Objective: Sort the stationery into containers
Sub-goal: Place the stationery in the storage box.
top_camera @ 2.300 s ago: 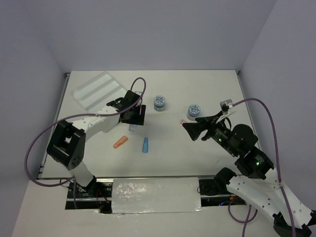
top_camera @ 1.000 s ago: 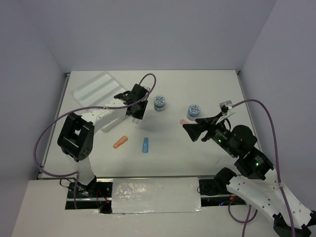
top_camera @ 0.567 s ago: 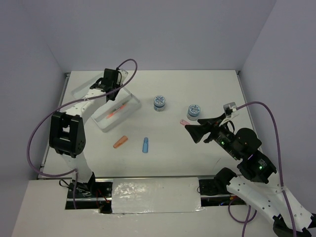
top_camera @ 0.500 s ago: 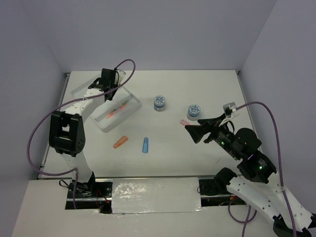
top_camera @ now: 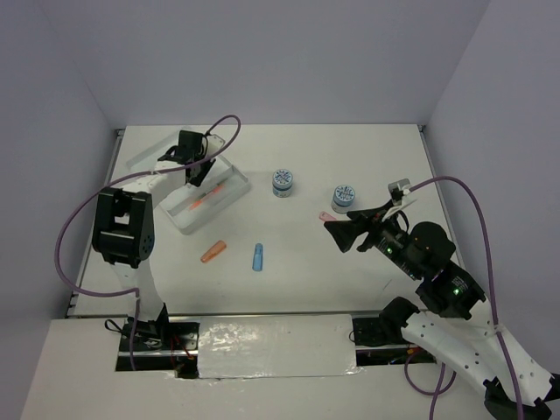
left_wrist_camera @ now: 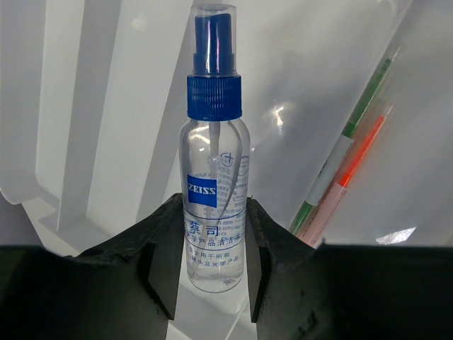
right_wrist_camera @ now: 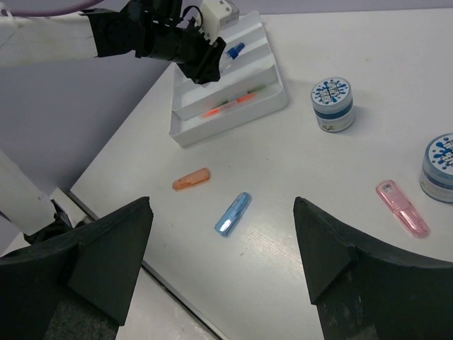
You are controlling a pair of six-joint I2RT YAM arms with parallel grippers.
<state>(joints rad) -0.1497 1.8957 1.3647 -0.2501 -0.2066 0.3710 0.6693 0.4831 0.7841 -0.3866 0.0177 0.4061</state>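
My left gripper (left_wrist_camera: 212, 212) is shut on the blue-capped clear bottle (left_wrist_camera: 214, 170) and holds it over the white tray (left_wrist_camera: 92, 120), next to the compartment where the orange pen (left_wrist_camera: 354, 166) and grey-green pen (left_wrist_camera: 333, 170) lie. The top view shows this gripper (top_camera: 196, 162) at the tray's (top_camera: 175, 213) far end. My right gripper (right_wrist_camera: 223, 244) is open and empty, hovering high near the pink piece. The orange piece (top_camera: 213, 252), blue piece (top_camera: 258, 256), pink piece (top_camera: 326, 215) and two patterned pots (top_camera: 282, 182) (top_camera: 344, 196) sit on the table.
The table is enclosed by grey walls on the left, back and right. The left arm's purple cable (top_camera: 74, 236) loops along the table's left edge. The right arm (top_camera: 411, 249) reaches over the right side of the table.
My left gripper has swung with the bottle from the table's middle to the far end of the tray. The right arm has shifted only slightly.
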